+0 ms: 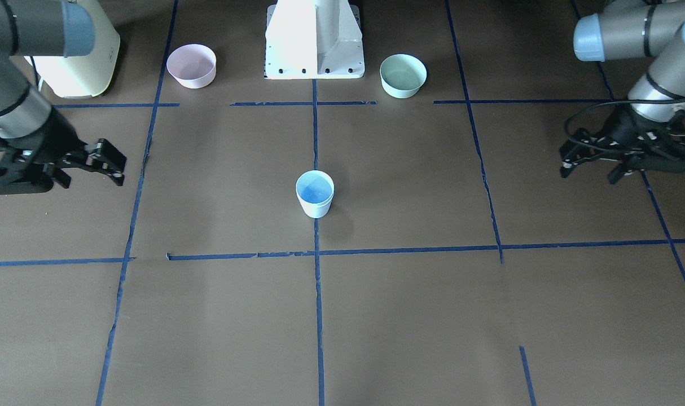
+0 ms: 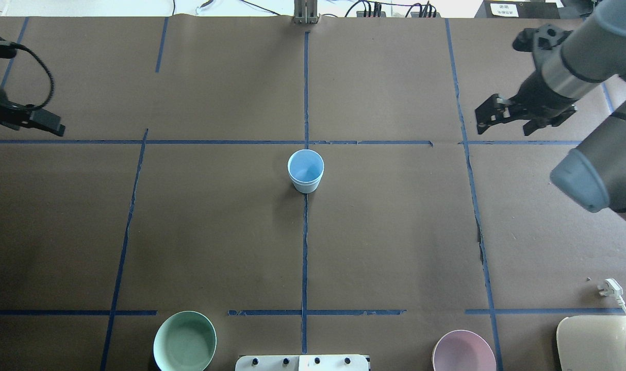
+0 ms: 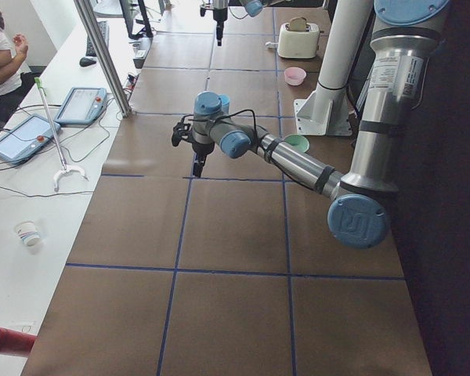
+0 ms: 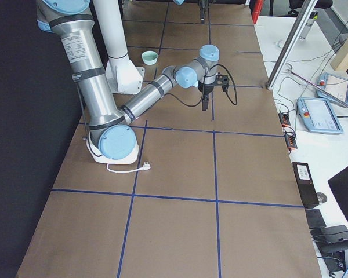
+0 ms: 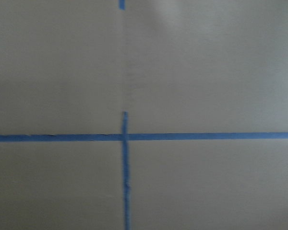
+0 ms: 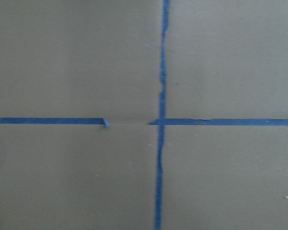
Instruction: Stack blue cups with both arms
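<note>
One pale blue cup (image 1: 315, 193) stands upright at the middle of the table, on the centre tape line; it also shows in the overhead view (image 2: 306, 170). I see one rim only and cannot tell whether a second cup sits nested inside it. No other blue cup is in view. My left gripper (image 1: 565, 162) hovers far to its side, well in from the table's edge, with its fingers apart and empty; it also shows in the overhead view (image 2: 55, 126). My right gripper (image 1: 118, 165) hovers far on the other side, open and empty, and shows in the overhead view (image 2: 479, 117) too. Both wrist views show only table and tape.
A pink bowl (image 1: 192, 65) and a mint-green bowl (image 1: 403, 75) stand either side of the white pedestal (image 1: 314, 39). A cream toaster (image 1: 83, 56) sits in the corner by the right arm, with a white plug (image 2: 609, 287) on the table near it.
</note>
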`<state>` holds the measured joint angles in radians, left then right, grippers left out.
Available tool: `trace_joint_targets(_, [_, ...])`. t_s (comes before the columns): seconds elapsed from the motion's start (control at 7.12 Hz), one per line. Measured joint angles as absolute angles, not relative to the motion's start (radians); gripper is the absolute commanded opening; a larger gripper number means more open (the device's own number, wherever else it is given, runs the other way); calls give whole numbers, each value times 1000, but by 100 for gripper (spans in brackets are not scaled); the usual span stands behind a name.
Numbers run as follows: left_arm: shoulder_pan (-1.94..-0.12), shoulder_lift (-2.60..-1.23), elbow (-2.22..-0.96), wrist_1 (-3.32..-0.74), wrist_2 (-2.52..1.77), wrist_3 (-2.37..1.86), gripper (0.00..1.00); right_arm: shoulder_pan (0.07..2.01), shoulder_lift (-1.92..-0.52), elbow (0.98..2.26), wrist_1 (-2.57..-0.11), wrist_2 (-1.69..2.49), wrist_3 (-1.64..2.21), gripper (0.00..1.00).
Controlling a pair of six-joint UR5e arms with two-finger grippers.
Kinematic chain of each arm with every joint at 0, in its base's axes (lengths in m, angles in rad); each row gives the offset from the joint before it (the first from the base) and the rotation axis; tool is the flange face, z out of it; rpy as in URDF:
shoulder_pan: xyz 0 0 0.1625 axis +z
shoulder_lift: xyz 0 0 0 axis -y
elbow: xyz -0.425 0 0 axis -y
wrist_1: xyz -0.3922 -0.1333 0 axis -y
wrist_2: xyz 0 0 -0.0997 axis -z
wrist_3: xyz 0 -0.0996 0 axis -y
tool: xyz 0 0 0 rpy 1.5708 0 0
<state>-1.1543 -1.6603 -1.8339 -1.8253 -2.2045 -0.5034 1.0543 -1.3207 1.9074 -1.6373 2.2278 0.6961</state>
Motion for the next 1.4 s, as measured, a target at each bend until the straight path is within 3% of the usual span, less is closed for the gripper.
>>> trace_joint_targets(0.56, [-1529,-1654,-1581,-1678,-2254,180,100,1369,-1519,1745,-1637,2346,48,100])
trace_joint_targets(0.98, [-1616,-1674,-1569,-1424,-2366,327,100,1478,-1534,1593,-1637,2376,-172,100])
trace_joint_targets(1.4, [-1602,-1636,-1563,-1408,-2413,215,100,1488,-1571,1582,-1634,2358,-187,100])
